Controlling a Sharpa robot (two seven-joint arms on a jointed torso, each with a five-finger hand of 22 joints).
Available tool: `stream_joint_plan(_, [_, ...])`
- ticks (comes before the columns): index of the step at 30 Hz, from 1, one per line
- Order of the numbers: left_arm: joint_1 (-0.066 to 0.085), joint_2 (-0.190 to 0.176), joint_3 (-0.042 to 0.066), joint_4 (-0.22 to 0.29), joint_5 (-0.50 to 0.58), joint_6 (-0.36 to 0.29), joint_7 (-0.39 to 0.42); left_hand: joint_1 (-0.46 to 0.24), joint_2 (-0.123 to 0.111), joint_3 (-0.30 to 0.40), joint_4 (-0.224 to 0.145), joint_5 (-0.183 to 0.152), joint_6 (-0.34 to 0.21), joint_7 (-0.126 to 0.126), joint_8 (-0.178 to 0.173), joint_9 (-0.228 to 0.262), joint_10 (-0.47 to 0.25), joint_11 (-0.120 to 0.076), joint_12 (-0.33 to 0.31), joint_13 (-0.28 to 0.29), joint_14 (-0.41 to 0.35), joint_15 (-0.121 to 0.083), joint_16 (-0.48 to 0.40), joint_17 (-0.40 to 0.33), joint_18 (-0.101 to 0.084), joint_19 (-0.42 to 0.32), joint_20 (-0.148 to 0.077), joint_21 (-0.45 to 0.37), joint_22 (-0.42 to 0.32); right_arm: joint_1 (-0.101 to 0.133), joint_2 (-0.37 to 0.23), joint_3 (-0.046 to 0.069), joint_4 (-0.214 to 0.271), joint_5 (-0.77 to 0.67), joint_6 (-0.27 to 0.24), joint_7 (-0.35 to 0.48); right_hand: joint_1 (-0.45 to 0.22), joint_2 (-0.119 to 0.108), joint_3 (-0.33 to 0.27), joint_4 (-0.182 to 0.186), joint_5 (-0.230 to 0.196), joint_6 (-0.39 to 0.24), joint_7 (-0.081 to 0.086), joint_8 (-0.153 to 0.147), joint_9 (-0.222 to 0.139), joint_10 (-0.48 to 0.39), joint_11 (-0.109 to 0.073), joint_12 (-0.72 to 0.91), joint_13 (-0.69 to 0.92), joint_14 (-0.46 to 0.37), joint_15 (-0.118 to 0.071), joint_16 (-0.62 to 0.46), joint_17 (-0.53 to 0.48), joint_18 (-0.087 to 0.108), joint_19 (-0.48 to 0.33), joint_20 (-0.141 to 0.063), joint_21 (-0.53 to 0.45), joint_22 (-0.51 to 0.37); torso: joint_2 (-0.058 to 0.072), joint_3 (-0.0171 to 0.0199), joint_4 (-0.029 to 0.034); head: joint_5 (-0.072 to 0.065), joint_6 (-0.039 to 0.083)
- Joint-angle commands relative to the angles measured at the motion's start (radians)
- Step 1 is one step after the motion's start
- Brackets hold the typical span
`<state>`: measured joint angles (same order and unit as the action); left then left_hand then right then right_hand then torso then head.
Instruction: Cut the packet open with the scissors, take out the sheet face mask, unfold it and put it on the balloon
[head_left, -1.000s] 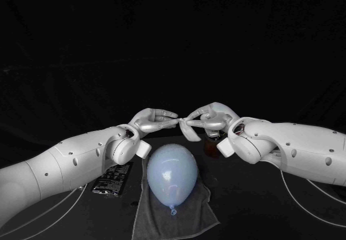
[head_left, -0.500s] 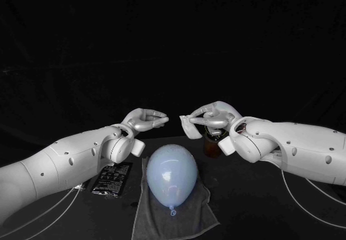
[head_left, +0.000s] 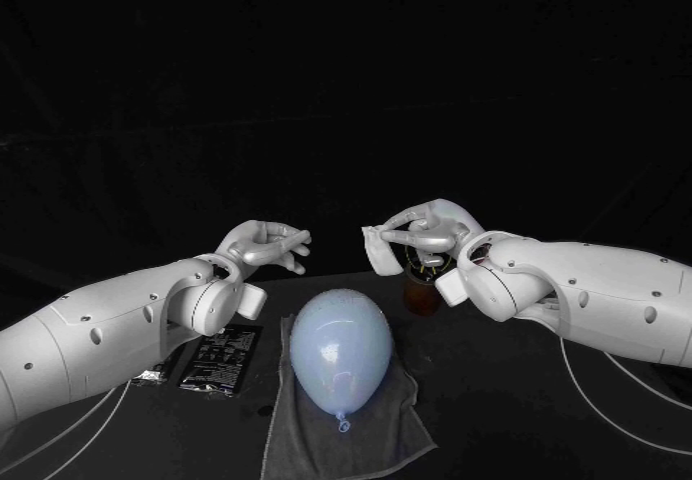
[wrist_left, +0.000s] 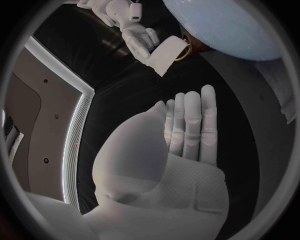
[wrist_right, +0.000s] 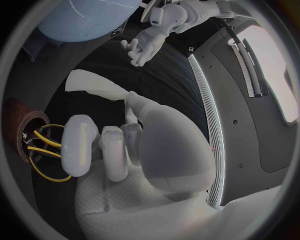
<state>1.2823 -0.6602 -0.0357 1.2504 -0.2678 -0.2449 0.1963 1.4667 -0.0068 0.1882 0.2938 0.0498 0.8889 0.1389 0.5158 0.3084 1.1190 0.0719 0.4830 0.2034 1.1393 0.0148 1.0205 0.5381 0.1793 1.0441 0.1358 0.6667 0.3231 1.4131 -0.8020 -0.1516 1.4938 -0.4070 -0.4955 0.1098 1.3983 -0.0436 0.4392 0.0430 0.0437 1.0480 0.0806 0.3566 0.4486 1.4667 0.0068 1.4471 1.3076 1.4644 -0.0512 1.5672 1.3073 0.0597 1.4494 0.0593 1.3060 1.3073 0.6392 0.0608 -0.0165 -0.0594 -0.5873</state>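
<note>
A pale blue balloon (head_left: 342, 346) lies on a grey towel (head_left: 349, 432) in the middle of the table. Above its far end my right hand (head_left: 418, 232) pinches a folded white sheet mask (head_left: 381, 256), which hangs from its fingers. The right wrist view shows the mask (wrist_right: 92, 85) sticking out past the curled right hand (wrist_right: 112, 150). My left hand (head_left: 264, 245) hovers to the left of the mask with its fingers apart and nothing in them. Its straight fingers (wrist_left: 189, 127) point toward the mask (wrist_left: 165, 55). The black packet (head_left: 219, 358) lies flat left of the balloon.
A brown holder (wrist_right: 22, 125) with the yellow-handled scissors (wrist_right: 39, 146) stands just behind the balloon, under my right hand. The holder (head_left: 421, 292) is partly hidden by my right wrist. The towel reaches to the table's near edge.
Both hands were together at the mask a second ago. My left hand has let go, drawn away to the left and closed its fingers a little. The mask stays in my right hand.
</note>
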Motion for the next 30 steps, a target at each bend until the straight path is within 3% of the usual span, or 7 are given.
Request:
stream_joint_plan(1, [0.001,0.006,0.001,0.027,0.062,0.134,-0.056,-0.093,0.009,0.004,0.001,0.001,0.017,-0.012,-0.02,-0.008,0.054,-0.017,0.021,0.013,0.073,-0.017,0.065,0.059,0.004,0.024,-0.022,0.062,0.038,0.001,0.005,0.001,-0.003,-0.005,-0.018,-0.001,-0.007,0.005,0.004,0.0,0.005,0.003,-0.005,0.003,0.002,0.035,-0.006,0.005,0.168,0.106,-0.007,0.004,0.264,-0.003,0.002,-0.007,0.001,0.181,-0.001,-0.0011,-0.0006,0.002,-0.002])
stream_joint_plan(3, [0.001,0.012,0.001,0.035,0.088,0.153,-0.073,-0.151,0.012,-0.001,0.001,0.0,0.048,-0.024,-0.024,-0.009,0.1,-0.029,0.044,0.029,0.13,-0.032,0.122,0.15,0.004,0.029,-0.035,0.1,0.062,0.001,0.009,0.001,-0.005,-0.007,-0.02,-0.001,-0.008,0.004,0.005,-0.001,0.005,0.003,-0.005,0.005,0.002,0.034,-0.006,0.004,0.167,0.106,-0.007,0.004,0.264,-0.003,0.001,-0.008,-0.002,0.181,0.0,-0.001,-0.0012,0.004,-0.001])
stream_joint_plan(6, [0.001,0.023,0.002,0.041,0.131,0.163,-0.093,-0.203,0.016,-0.008,0.0,-0.001,0.067,-0.032,-0.03,-0.009,0.121,-0.038,0.055,0.043,0.151,-0.039,0.138,0.177,0.003,0.025,-0.043,0.127,0.081,0.001,0.013,0.001,-0.006,-0.01,-0.021,-0.002,-0.008,0.004,0.005,-0.001,0.005,0.003,-0.005,0.005,0.002,0.034,-0.006,0.004,0.167,0.106,-0.007,0.004,0.264,-0.003,0.001,-0.008,-0.002,0.181,0.0,-0.0006,-0.0019,0.004,-0.001])
stream_joint_plan(11, [0.001,0.048,0.002,0.043,0.189,0.155,-0.112,-0.247,0.012,-0.022,0.001,-0.001,0.05,-0.021,-0.06,-0.017,0.114,-0.029,0.057,0.056,0.122,-0.034,0.1,0.121,0.0,0.0,-0.044,0.146,0.098,0.001,0.018,0.001,-0.004,-0.015,-0.019,-0.005,-0.008,0.004,0.005,-0.001,0.005,0.003,-0.005,0.005,0.002,0.034,-0.006,0.004,0.167,0.106,-0.007,0.004,0.264,-0.003,0.001,-0.008,-0.002,0.181,0.0,0.0011,-0.001,0.005,-0.002])
stream_joint_plan(13, [0.001,0.057,0.002,0.042,0.202,0.149,-0.117,-0.255,0.008,-0.029,-0.001,-0.001,0.031,-0.007,-0.081,-0.024,0.08,-0.014,0.043,0.059,0.053,-0.019,0.028,0.025,-0.004,-0.036,-0.035,0.137,0.098,0.001,0.019,0.001,-0.003,-0.016,-0.018,-0.006,-0.008,0.004,0.005,-0.001,0.005,0.003,-0.005,0.005,0.002,0.034,-0.006,0.004,0.167,0.106,-0.007,0.004,0.264,-0.003,0.001,-0.008,-0.002,0.181,0.0,0.0012,-0.001,0.005,-0.003])
stream_joint_plan(16, [0.002,0.075,0.003,0.038,0.218,0.138,-0.126,-0.255,0.004,-0.041,0.0,-0.001,0.008,0.012,-0.113,-0.035,0.017,0.009,0.012,0.057,-0.039,0.008,-0.048,-0.003,-0.013,-0.112,-0.008,0.095,0.082,0.001,0.024,0.001,-0.001,-0.018,-0.015,-0.008,-0.008,0.004,0.005,-0.001,0.005,0.003,-0.005,0.005,0.002,0.034,-0.006,0.004,0.167,0.106,-0.007,0.004,0.264,-0.003,0.001,-0.008,-0.002,0.181,-0.001,0.0012,-0.0014,0.007,-0.005])
stream_joint_plan(30, [0.002,0.124,0.004,0.021,0.271,0.096,-0.122,-0.251,0.002,-0.052,0.0,-0.002,0.021,0.014,-0.116,-0.035,0.027,0.008,0.02,0.065,-0.031,0.006,-0.057,-0.009,-0.004,-0.113,0.002,0.091,0.079,0.001,0.038,0.001,0.011,-0.029,0.002,-0.016,-0.01,0.003,0.008,-0.003,0.005,0.001,-0.005,0.007,0.004,0.034,-0.006,0.003,0.167,0.106,-0.007,0.004,0.264,-0.003,0.001,-0.008,-0.002,0.181,-0.001,0.0001,-0.0012,0.012,0.003])
